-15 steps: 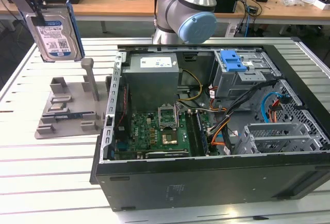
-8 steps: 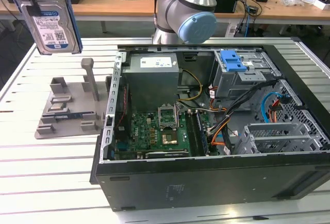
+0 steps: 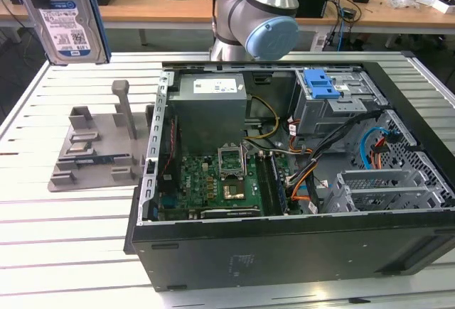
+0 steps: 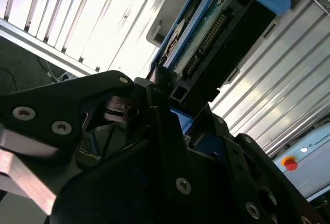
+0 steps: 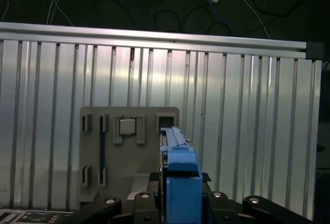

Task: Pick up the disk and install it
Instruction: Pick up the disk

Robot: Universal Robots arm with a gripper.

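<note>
Tool (image 5: 180,198) was clamped shut on the disk (image 3: 71,21), pinching its blue frame at one end. The disk stood on edge in the grip in both wrist views. It was up in the air, well clear of the worktop (image 3: 64,238), out past the computer case (image 3: 284,252) toward the exterior view's left. It hung roughly above the grey holder (image 3: 92,156) that lay just beside the case. The label faced the exterior camera. The case lay open on its side, boards and cables (image 3: 313,174) showing.

Step in hand looked like the carry. Judged best practice: pinch firm, since the grip sat at one end and the disk could swing. Hold it upright, move slowly, stay high over the case wall, and steer clear of the loose cables inside the case.
</note>
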